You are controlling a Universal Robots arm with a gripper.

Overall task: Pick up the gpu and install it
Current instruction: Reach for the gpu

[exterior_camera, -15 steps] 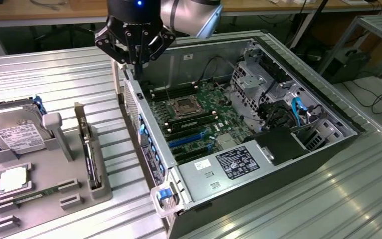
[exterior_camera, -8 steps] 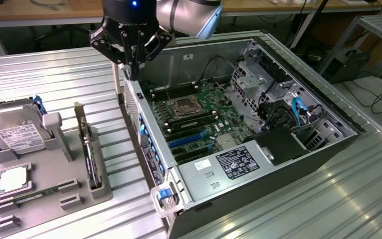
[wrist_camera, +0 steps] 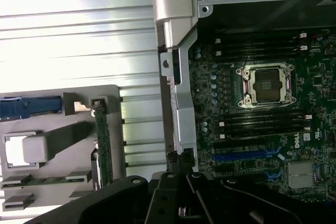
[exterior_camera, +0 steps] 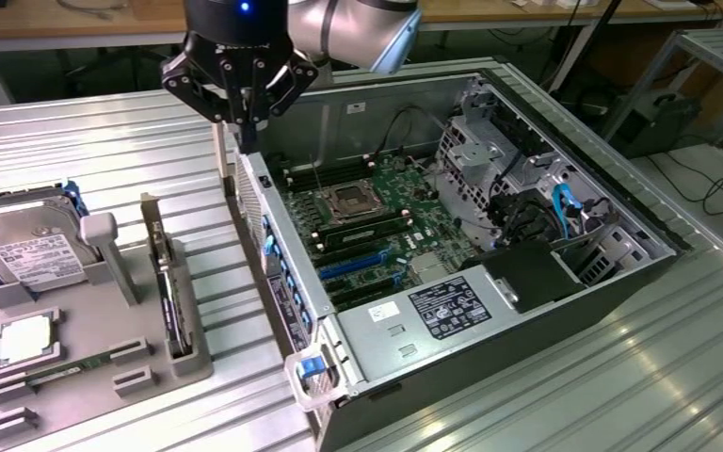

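Fingers [exterior_camera: 246, 122] closed, gpu [exterior_camera: 169, 287] well apart in tray [exterior_camera: 91, 325]

Bare worktop [exterior_camera: 230, 320] strip between grey holder [exterior_camera: 86, 330] and open computer case [exterior_camera: 500, 377], case wall [exterior_camera: 255, 212] standing tall, upright gpu [exterior_camera: 161, 273] clear above.

We are in a robotics lab or workshop. A ribbed metal tabletop [exterior_camera: 110, 132] carries an opened desktop computer case [exterior_camera: 525, 377] with its motherboard [exterior_camera: 380, 212] bare, and beside it a grey fixture [exterior_camera: 148, 330] stands spare computer parts in slots. A robot arm [exterior_camera: 361, 33] hangs above. Behind we see wooden workbenches [exterior_camera: 86, 21]. Loose cables [exterior_camera: 717, 188] lie on the floor by a metal rack [exterior_camera: 714, 47].
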